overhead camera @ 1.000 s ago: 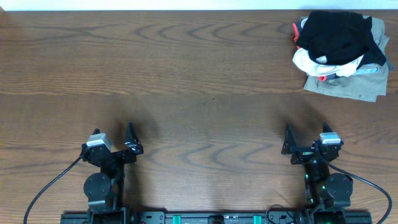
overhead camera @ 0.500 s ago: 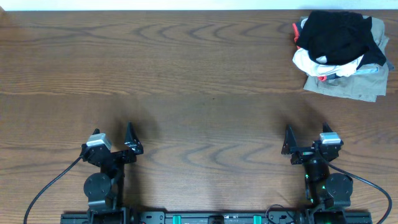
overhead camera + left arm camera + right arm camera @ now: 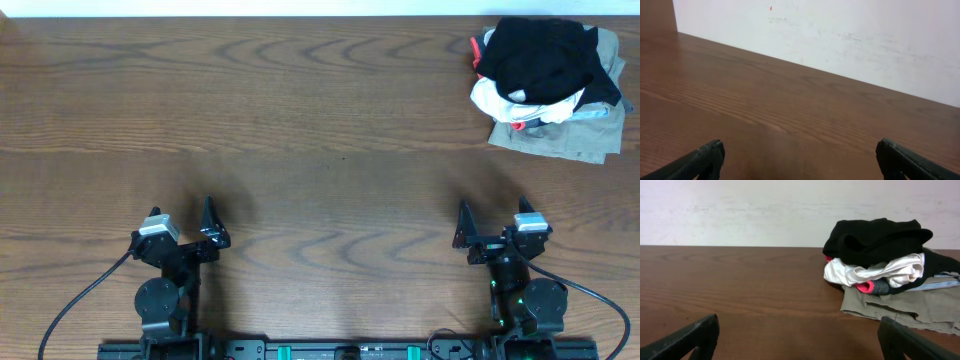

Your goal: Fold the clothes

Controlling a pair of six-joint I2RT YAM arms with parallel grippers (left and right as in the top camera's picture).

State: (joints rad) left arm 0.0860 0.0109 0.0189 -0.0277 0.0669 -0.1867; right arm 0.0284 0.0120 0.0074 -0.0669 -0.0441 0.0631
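A: Where's the black garment [image 3: 875,237]?
B: Crumpled, matte, atop a soft heap [image 3: 900,305], well ahead and right of the right gripper [image 3: 494,228]; the white cloth [image 3: 870,272] beneath looks satiny, perhaps.
A: Jaws?
B: Left gripper [image 3: 182,225] and right both wide, empty.

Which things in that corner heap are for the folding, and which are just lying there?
For the job:
black garment, on top of the others

Just lying about:
white garment with red trim, beneath it
khaki-grey garment, at the bottom
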